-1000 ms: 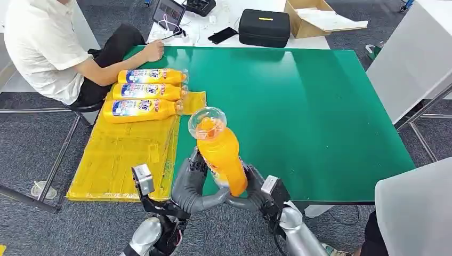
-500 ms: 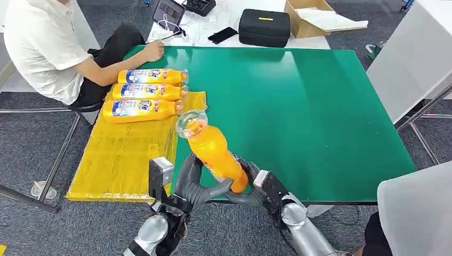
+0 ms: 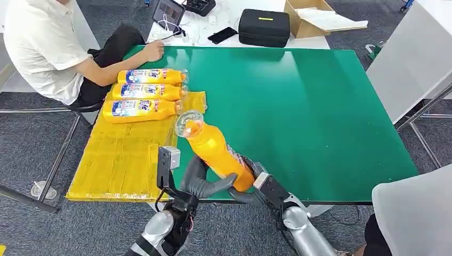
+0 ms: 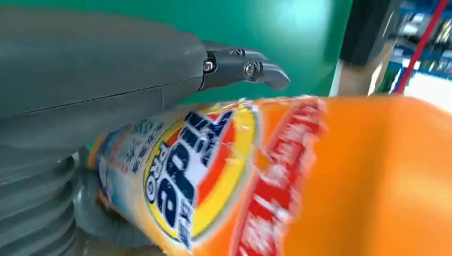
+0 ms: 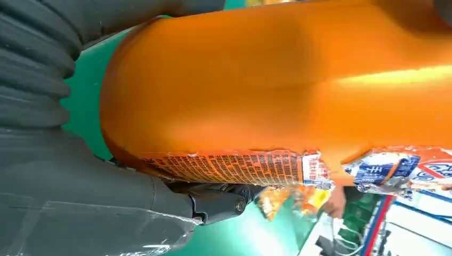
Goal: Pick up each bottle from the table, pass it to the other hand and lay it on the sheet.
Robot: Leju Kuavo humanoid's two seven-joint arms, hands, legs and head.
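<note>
1. Orange bottle (image 3: 217, 154) sits between both my hands at the counter's (image 3: 320, 117) 6 o'clock edge, tilted, clear cap toward 11 o'clock.
2. Left hand (image 3: 202, 181): fingers (image 4: 240, 66) curl round the bottle's lower body, thumb across its near side.
3. Right hand (image 3: 250, 184): fingers (image 5: 218, 205) wrap the base from the opposite side; both hands grip.
4. Three bottles (image 3: 144, 92) lie side by side at the yellow sheet's (image 3: 117, 160) 12 o'clock end.
5. Person's hand (image 3: 153, 50) rests on the counter at 11 o'clock.
</note>
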